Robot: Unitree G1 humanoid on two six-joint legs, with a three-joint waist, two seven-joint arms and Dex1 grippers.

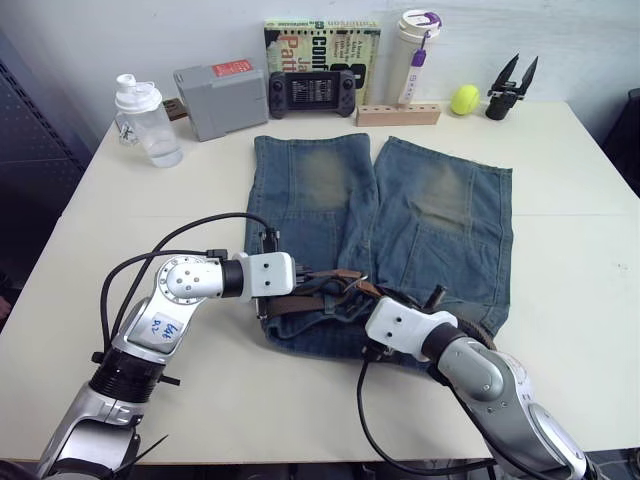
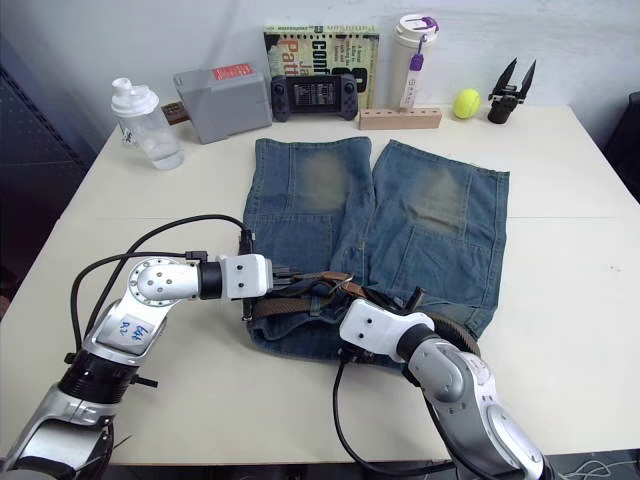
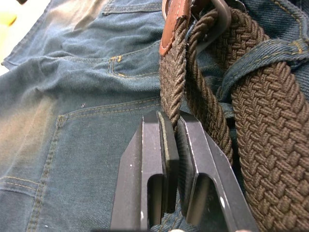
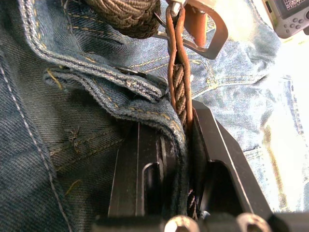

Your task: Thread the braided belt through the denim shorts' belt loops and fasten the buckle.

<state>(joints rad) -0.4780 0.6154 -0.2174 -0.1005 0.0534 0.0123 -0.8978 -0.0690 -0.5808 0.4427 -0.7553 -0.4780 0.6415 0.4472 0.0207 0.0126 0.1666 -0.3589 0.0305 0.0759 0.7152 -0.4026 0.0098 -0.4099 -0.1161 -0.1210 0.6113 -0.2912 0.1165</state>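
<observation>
Pinching braided belt (image 3: 170, 82) at denim shorts (image 1: 330, 190) waistband: L gripper (image 3: 173, 126) and R gripper (image 4: 175, 128) both clamped; buckle (image 4: 205, 30) partly cut off.

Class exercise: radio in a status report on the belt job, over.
Left gripper shut on braided belt. Right gripper shut on belt's leather tip, waistband fold pinched too. Buckle at tip. Denim shorts flat. No obstruction.

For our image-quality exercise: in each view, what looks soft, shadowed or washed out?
Left wrist view: the left gripper fingers and nearby braided belt look sharp; the denim shorts blur and brighten toward one corner. Right wrist view: the buckle is crisp, the tabletop beyond washed out. Head views: even light, soft shadows beneath both arms.
</observation>
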